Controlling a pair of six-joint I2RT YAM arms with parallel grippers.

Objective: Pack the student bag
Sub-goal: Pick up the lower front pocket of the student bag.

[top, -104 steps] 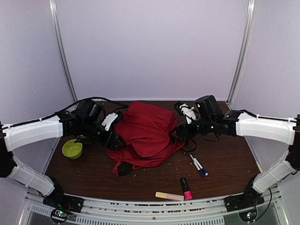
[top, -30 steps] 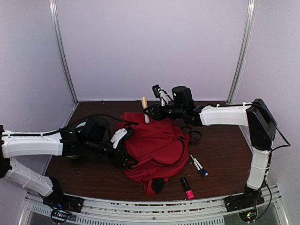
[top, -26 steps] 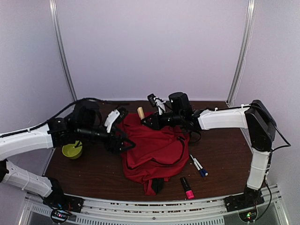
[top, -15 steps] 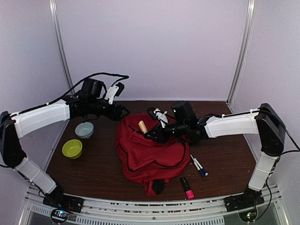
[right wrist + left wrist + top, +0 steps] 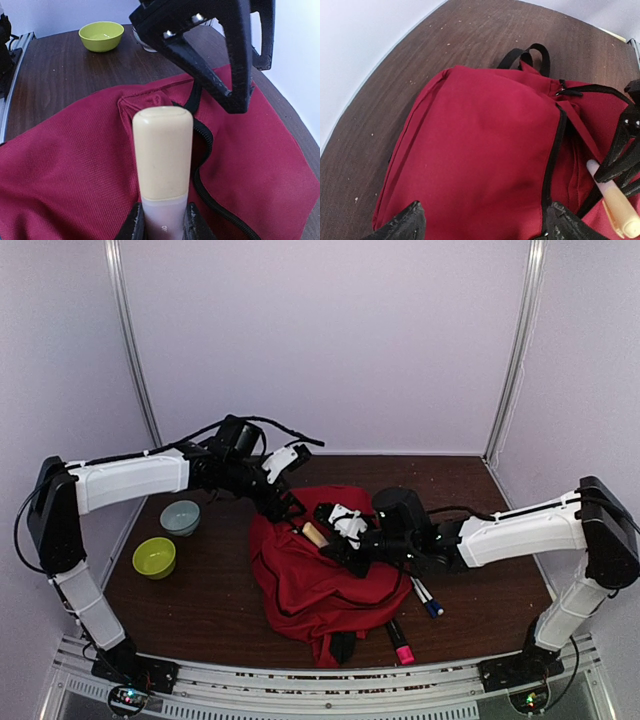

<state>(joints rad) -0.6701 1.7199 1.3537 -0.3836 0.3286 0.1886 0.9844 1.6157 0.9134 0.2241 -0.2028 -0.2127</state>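
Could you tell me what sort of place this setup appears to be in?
Probably a robotics lab test cell: a brown table boxed in by pale wall panels on metal posts, with a left arm and right arm bolted to its front rail.

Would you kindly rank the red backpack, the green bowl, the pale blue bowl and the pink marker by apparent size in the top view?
1. Red backpack, by far largest.
2. Green bowl and pale blue bowl: too alike to rank.
3. Pink marker, smallest.
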